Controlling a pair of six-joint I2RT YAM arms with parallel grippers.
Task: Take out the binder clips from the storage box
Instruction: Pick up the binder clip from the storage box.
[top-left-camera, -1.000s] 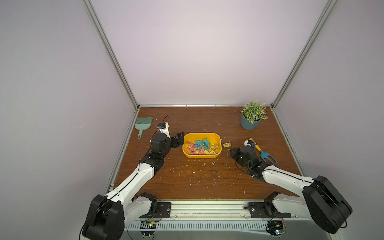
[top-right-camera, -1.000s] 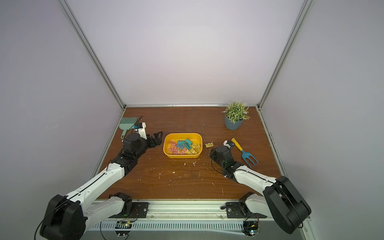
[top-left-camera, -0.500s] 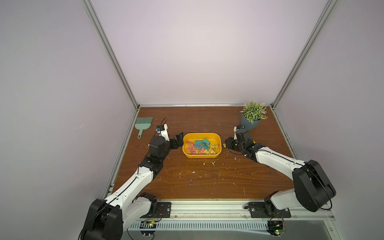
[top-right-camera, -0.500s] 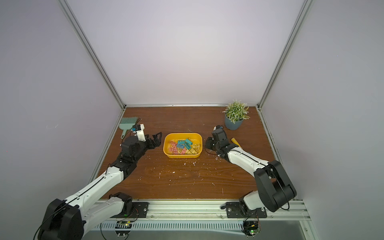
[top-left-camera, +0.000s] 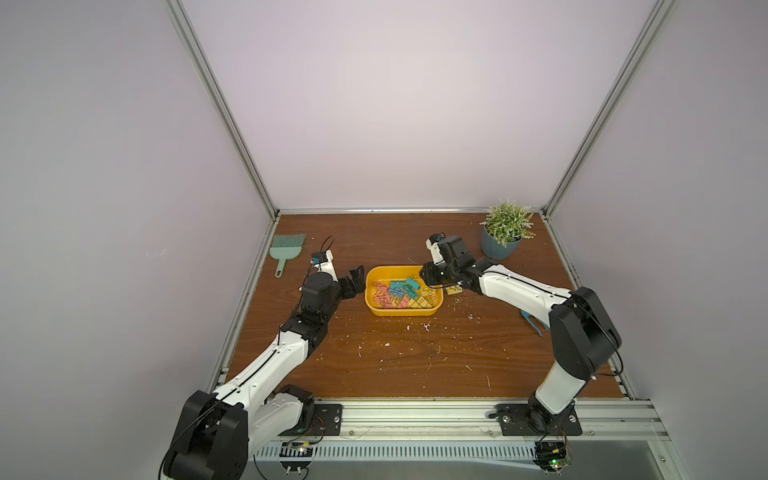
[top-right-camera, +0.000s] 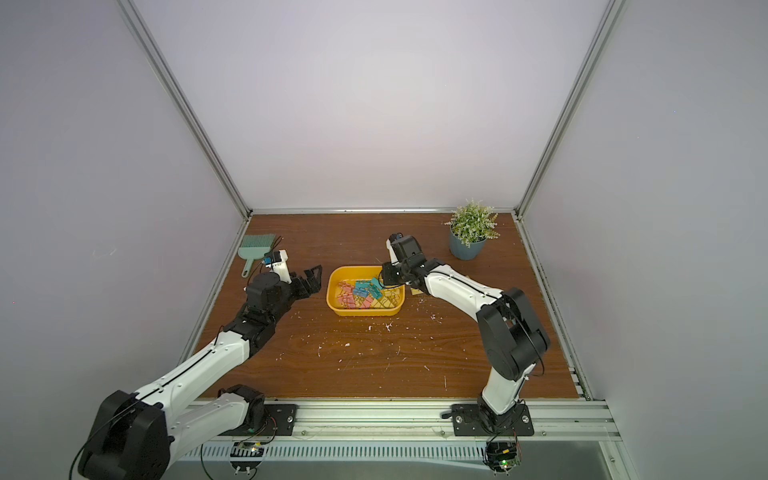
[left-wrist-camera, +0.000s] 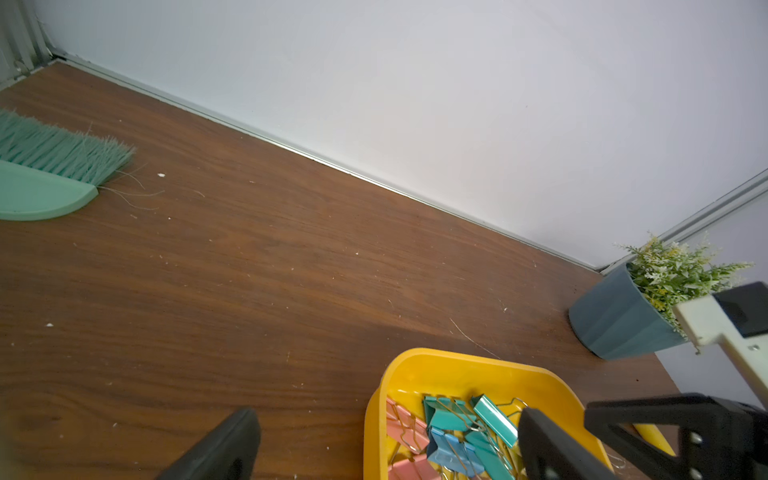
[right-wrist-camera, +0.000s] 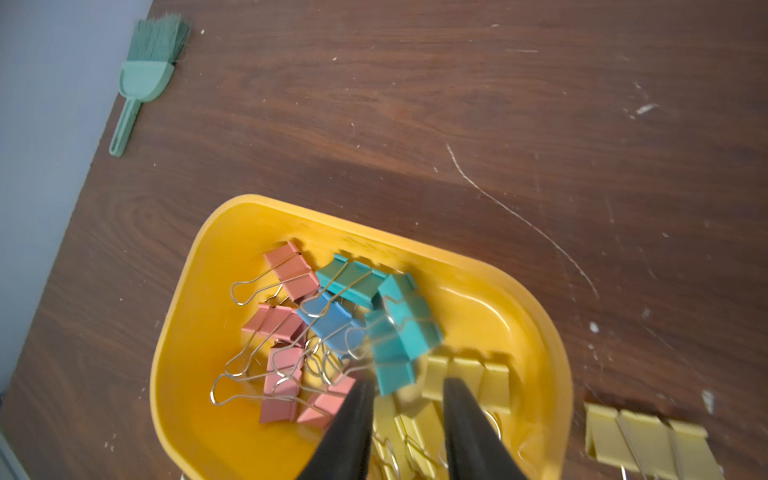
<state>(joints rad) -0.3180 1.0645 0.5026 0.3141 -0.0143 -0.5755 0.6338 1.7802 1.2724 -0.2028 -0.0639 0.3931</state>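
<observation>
Yellow box (top-left-camera: 401, 312) is sitting mid-counter (top-left-camera: 415, 365), flat on the wood, between the two arms. Binder clips (right-wrist-camera: 332, 320) are lying heaped inside it. Pink ones are lying toward the left arm's end, teal and blue in the middle, yellow toward the right arm's end. Their wire handles are tangling together.

Loose yellow clips (right-wrist-camera: 648, 440) are lying outside the box on the bare wood, just beside its right end. The count is unclear because they are blurred.

Right pincer (right-wrist-camera: 408, 384) is hanging over the right end of the box, tips pointing down into the heap. Its jaws are standing a little apart. Yellow clips are showing through the narrow gap, and a teal clip is lying just ahead of the tips. I cannot tell whether a tip is touching that teal clip, as it is too blurred.

Left pincer (top-left-camera: 356, 282) is hovering just beside the left end of the box, jaws spread wide, gripping nothing.

Green hand brush (top-left-camera: 286, 249) is lying by the far left edge, well apart from the box. Potted plant (top-left-camera: 503, 237) is standing in the far right corner. Teal garden fork (top-left-camera: 534, 326) is poking out from under the right arm. White specks (top-left-camera: 426, 327) are lying scattered on the wood in front of the box.
</observation>
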